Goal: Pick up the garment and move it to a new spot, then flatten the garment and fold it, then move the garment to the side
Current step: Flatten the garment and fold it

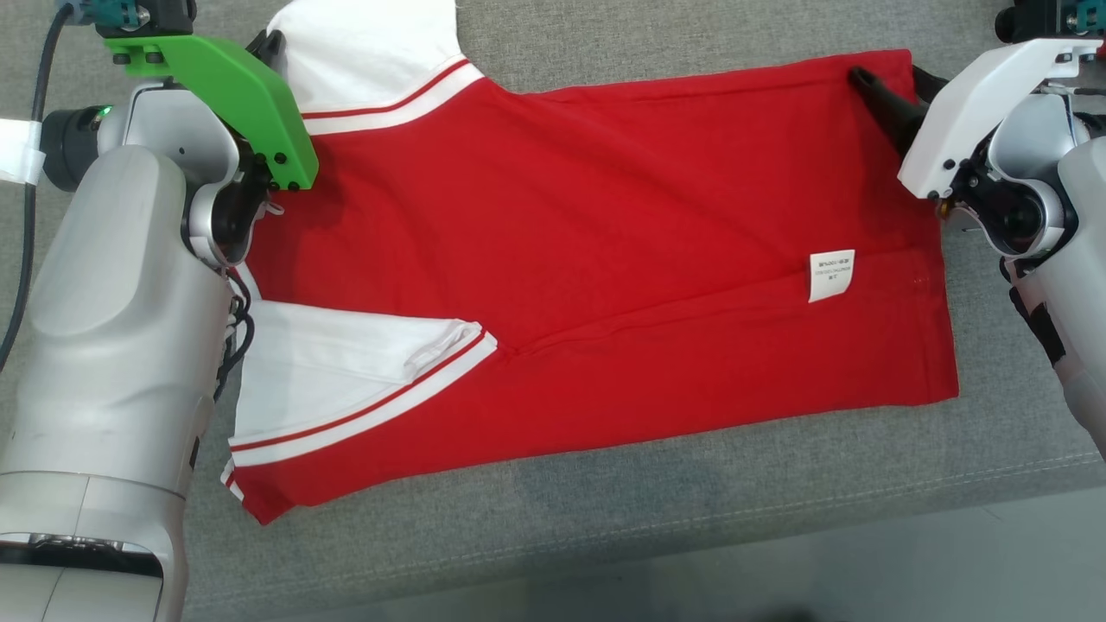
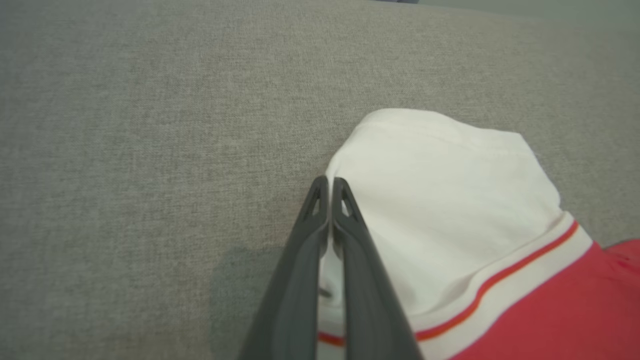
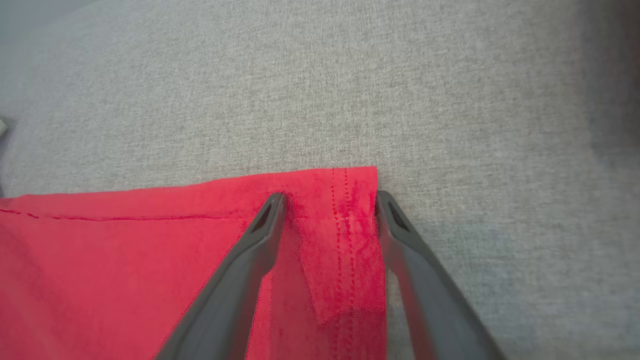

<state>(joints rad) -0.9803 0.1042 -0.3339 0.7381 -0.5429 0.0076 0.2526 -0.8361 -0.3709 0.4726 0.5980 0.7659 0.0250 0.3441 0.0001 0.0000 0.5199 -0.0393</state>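
The left gripper [image 2: 327,184] is clenched, its tips at the edge of the white sleeve [image 2: 440,190] (whether cloth is pinched cannot be told). The right gripper [image 3: 330,200] stands released, its fingers either side of the hem corner [image 3: 345,182] of the red garment [image 1: 605,259], which lies spread on the grey cushion [image 1: 605,527].

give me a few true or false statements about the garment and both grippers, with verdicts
1. The left gripper is shut at the edge of the garment's white sleeve. True.
2. The right gripper is clamped shut on the hem. False: its fingers stand apart, one on each side of the red hem corner.
3. A small white label lies on the red fabric. True.
4. The garment lies on a wooden table. False: it lies spread on a grey fabric surface.
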